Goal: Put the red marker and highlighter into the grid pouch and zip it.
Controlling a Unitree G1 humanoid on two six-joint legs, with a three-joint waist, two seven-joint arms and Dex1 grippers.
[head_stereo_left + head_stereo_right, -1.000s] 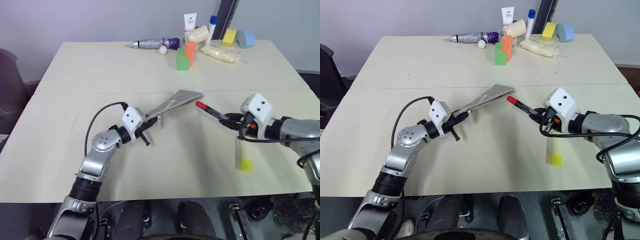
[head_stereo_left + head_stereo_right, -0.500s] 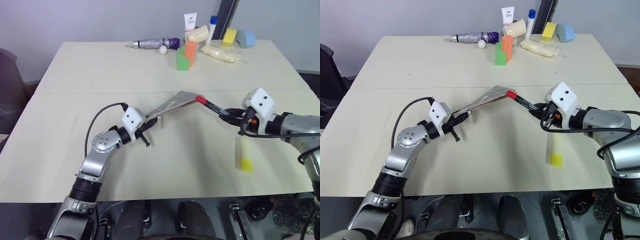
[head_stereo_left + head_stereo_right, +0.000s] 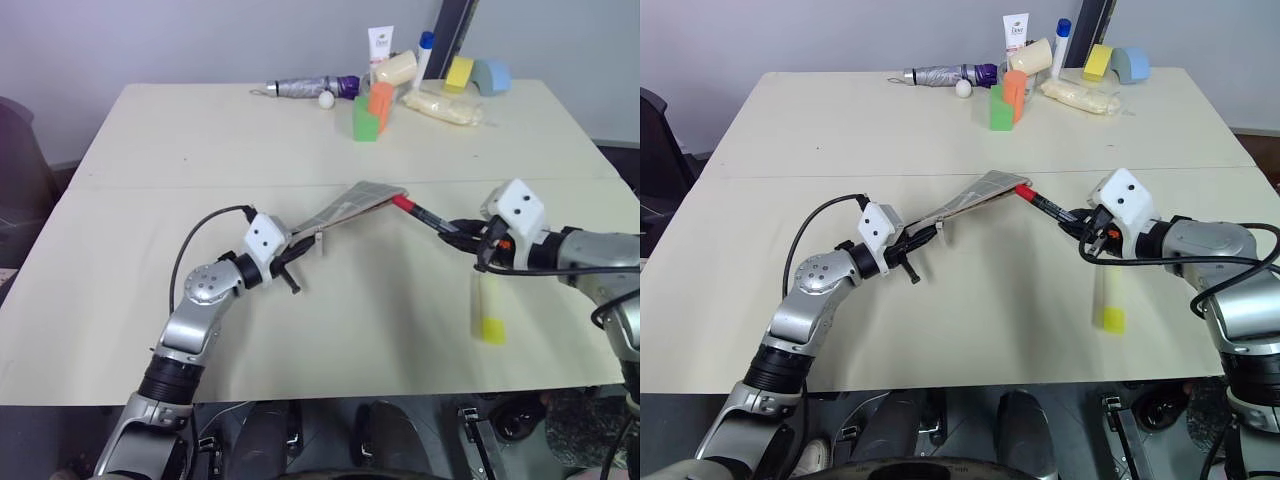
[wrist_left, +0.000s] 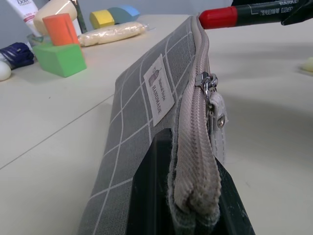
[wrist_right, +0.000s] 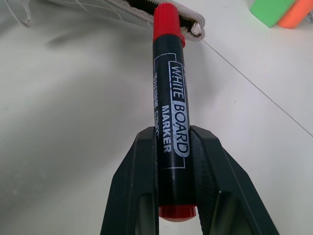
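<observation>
Red marker: the red marker [image 3: 424, 216] sits right of the middle of the head picture, its red cap at the mouth of the grid pouch [image 3: 352, 205]. It is not inside yet.
Right gripper: the right gripper [image 5: 172, 196] is pinching the black end of the marker between its two fingers.
Grid pouch: the pouch is in the middle of the picture, held up off the table [image 3: 200, 130] by one end, and its mouth looks only a little open.
Left gripper: the left gripper [image 4: 188, 215] is pressed tight on the near end of the pouch.
Highlighter: the highlighter [image 3: 487, 307] lies at the lower right, near the table's front edge, not picked up.
Zipper: not closed; that job comes last.
Open room: lots of bare table around the pouch. The blocks [image 3: 372, 108] and bottles at the top are far away.
</observation>
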